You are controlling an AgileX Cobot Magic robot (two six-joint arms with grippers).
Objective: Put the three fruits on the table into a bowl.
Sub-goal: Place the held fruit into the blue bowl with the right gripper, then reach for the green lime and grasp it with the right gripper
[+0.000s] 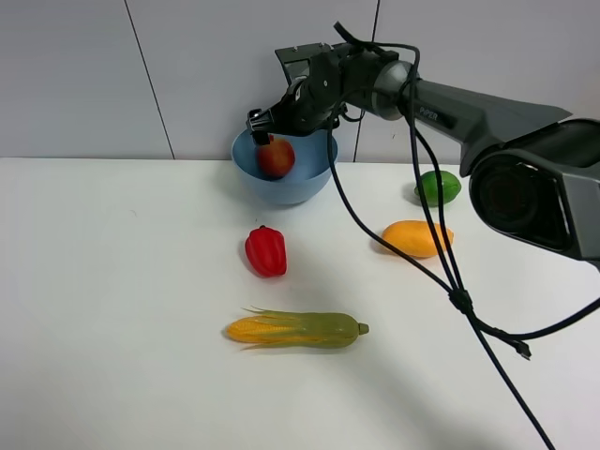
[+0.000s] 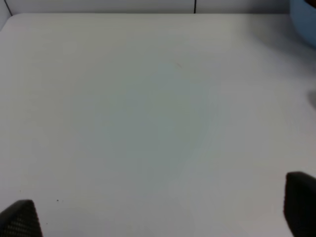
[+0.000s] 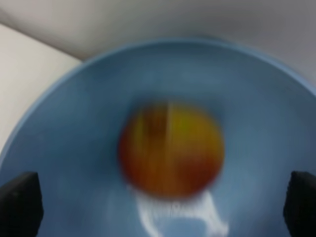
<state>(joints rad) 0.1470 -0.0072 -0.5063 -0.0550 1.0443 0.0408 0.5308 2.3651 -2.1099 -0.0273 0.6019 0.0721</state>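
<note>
Pomegranate (image 1: 276, 157) dropping into the bowl (image 1: 281, 192), 2 fruits waiting

You are looking at the drop-off step for fruit 1 of 3. Your right gripper (image 1: 264, 129) is hovering over the bowl's rim with its jaws standing wide apart, gripping nothing. The pomegranate is falling below it into the bowl, touching neither fingertip and blurring in the wrist view. Your left gripper (image 2: 158, 212) is hanging spread wide over bare table (image 1: 112, 281). Next you are probably lifting clear and reaching for the lime (image 1: 438, 187) or the mango (image 1: 416, 237), both lying well apart from the bowl.
</note>
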